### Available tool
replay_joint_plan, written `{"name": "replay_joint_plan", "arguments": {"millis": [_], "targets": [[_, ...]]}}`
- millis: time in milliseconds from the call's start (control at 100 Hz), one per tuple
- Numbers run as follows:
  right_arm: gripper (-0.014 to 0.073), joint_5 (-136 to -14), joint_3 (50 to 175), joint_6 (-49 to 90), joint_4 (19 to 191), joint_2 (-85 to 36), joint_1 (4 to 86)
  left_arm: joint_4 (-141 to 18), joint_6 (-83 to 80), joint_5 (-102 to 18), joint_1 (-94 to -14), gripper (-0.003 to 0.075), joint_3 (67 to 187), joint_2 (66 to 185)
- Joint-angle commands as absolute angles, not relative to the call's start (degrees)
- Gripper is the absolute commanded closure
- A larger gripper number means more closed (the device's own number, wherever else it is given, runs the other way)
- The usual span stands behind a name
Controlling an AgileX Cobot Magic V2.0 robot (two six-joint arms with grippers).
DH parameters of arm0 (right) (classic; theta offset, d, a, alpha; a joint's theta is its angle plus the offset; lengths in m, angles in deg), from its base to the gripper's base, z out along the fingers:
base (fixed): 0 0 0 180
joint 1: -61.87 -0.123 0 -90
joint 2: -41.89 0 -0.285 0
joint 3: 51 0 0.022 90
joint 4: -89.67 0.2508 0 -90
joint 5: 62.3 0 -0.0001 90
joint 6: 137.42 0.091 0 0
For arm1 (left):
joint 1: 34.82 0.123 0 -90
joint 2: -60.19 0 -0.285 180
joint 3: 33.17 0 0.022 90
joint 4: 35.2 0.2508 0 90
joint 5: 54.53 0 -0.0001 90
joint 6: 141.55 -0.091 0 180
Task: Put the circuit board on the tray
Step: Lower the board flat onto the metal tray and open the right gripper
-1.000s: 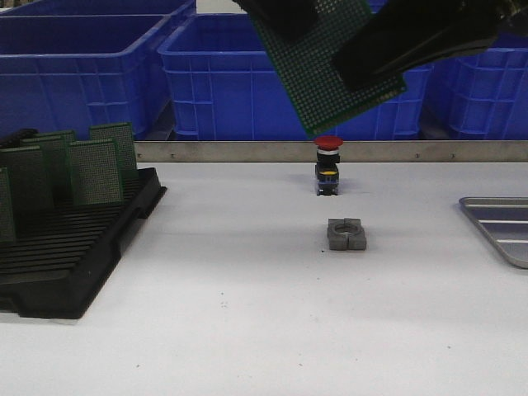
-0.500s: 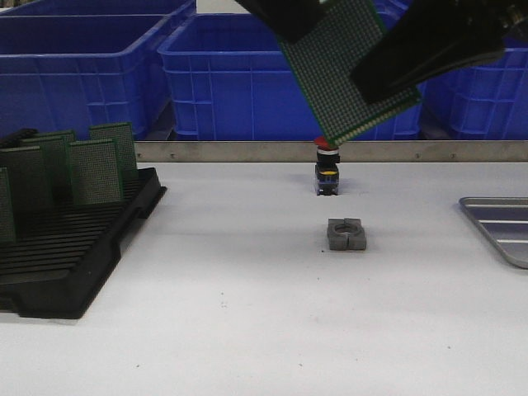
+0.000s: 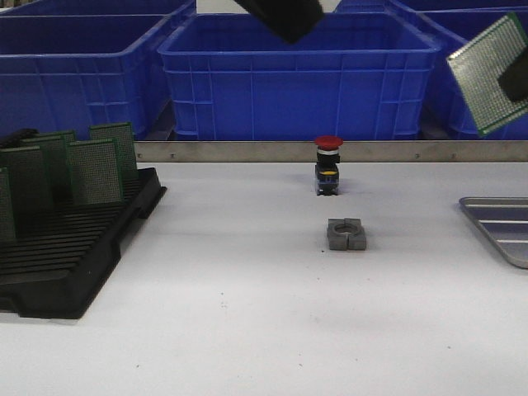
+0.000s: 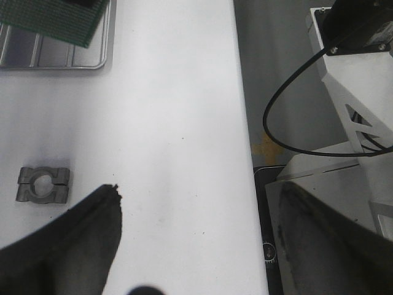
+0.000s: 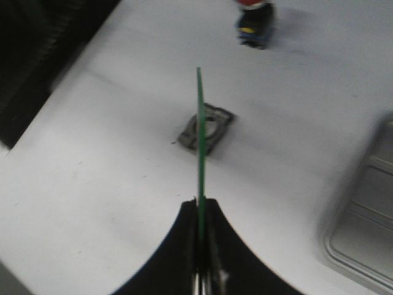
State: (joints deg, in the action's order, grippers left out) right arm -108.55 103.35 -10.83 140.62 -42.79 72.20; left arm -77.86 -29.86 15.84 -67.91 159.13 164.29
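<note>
White worktop (image 3: 247, 272) backed by blue crates (image 3: 297, 74); right tool (image 5: 200, 270) clamped edge-on along circuit board (image 3: 488, 73), carried high, clear toward tray (image 3: 499, 227); left tool (image 4: 196, 246) spread, empty.

You see one held circuit board (image 3: 488, 73), five boards in one rack (image 3: 74, 247), one tray (image 3: 502, 227), one push-button (image 3: 328, 165), one clamp block (image 3: 346, 234), several blue crates (image 3: 297, 78).

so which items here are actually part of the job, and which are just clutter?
Job:
circuit board, held in the right gripper
tray

Lying about:
red push button
grey clamp block
black rack with spare boards
blue crates
</note>
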Motion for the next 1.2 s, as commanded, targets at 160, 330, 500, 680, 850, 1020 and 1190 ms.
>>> {"name": "replay_joint_plan", "arguments": {"millis": [160, 330, 500, 680, 850, 1020, 1190], "targets": [[0.0662, -103.76, 105.45, -4.82, 145.61, -50.37, 80.56, -81.81, -29.46, 18.52, -68.45, 0.0217, 160.53, 161.52], [0.0662, -101.02, 105.45, -4.82, 150.75, -55.40, 81.89, -81.81, -29.46, 18.52, -68.45, 0.0217, 160.53, 161.52], [0.0662, -99.13, 105.45, -4.82, 151.62, -59.63, 81.89, -81.81, -29.46, 18.52, -68.45, 0.0217, 160.53, 161.52], [0.0662, -97.77, 105.45, -4.82, 152.25, -63.84, 81.89, -81.81, -29.46, 18.52, -68.45, 0.0217, 160.53, 161.52], [0.0662, -97.10, 105.45, -4.82, 152.79, -66.28, 81.89, -81.95, -29.46, 18.52, -68.45, 0.0217, 160.53, 161.52], [0.0654, -97.10, 105.45, -4.82, 152.92, -66.41, 81.89, -82.46, -29.46, 18.52, -68.45, 0.0217, 160.53, 161.52], [0.0543, -97.10, 105.45, -4.82, 152.92, -66.41, 81.89, -82.60, -29.46, 18.52, -68.45, 0.0217, 160.53, 161.52]]}}
